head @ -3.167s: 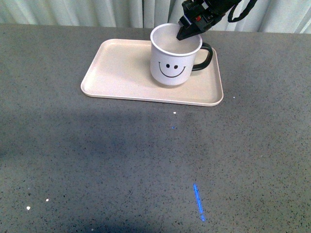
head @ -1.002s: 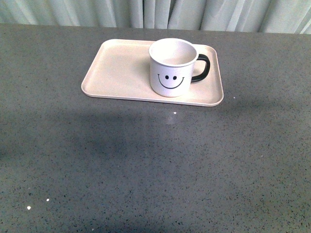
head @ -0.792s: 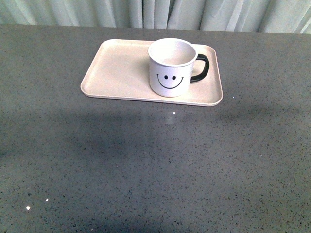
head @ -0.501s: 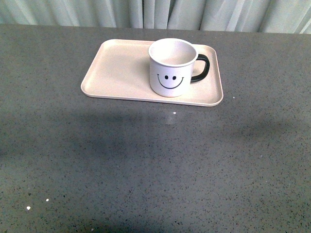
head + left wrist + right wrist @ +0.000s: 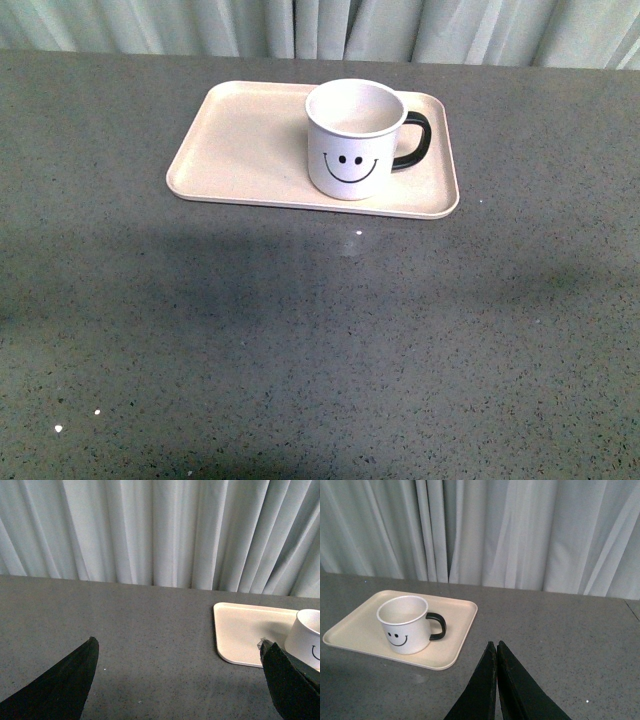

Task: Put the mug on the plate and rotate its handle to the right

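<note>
Pale pleated curtains (image 5: 330, 28) hung along the far edge of a grey speckled table (image 5: 300, 340), and they filled the upper half of both wrist views. On the far part of that table lay the plate (image 5: 240, 140), a flat pink-beige tray with rounded corners and a low rim, its long side running across the front view. The mug (image 5: 352, 140) stood upright on the right-hand part of the plate, empty, its black smiley face turned toward the robot. Its handle (image 5: 415, 140) stuck out to the right, over the plate's right end and inside the rim.

Neither arm showed in the front view. The left gripper (image 5: 180, 680) appeared only in its own wrist view, where its two dark fingers (image 5: 60, 685) stood far apart at opposite edges, with bare table between them and nothing held; the plate's corner and part of the mug lay near one finger. The right gripper (image 5: 496, 680) appeared in its wrist view with its fingers pressed together along a thin seam, gripping nothing, well apart from the plate and mug.
</note>
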Controlling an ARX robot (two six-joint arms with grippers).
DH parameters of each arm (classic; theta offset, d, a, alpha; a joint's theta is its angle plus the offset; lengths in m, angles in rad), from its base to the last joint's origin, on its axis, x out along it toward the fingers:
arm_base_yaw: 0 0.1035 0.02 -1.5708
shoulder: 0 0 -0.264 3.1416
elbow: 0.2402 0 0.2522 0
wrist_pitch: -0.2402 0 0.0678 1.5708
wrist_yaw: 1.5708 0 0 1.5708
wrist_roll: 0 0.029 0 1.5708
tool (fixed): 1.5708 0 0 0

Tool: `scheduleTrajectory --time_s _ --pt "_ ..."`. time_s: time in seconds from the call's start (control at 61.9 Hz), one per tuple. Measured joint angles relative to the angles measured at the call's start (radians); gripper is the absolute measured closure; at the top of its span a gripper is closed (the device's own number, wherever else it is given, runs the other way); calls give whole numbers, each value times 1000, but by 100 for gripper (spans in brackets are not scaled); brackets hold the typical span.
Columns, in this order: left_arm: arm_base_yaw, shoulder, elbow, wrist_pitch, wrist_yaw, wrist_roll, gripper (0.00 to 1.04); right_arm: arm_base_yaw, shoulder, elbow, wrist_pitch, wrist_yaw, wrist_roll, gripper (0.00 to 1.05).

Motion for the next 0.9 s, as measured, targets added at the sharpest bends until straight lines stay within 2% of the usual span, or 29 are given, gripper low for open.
scheduleTrajectory --time_s 0.339,0.808,0.905 --pt "0 0 0 0 0 0 9 0 -188 0 -179 0 0 103" --pt "0 0 0 0 0 0 9 0 -341 0 -332 0 0 103" --pt "0 0 0 0 0 0 9 0 -468 0 -490 1 0 103"
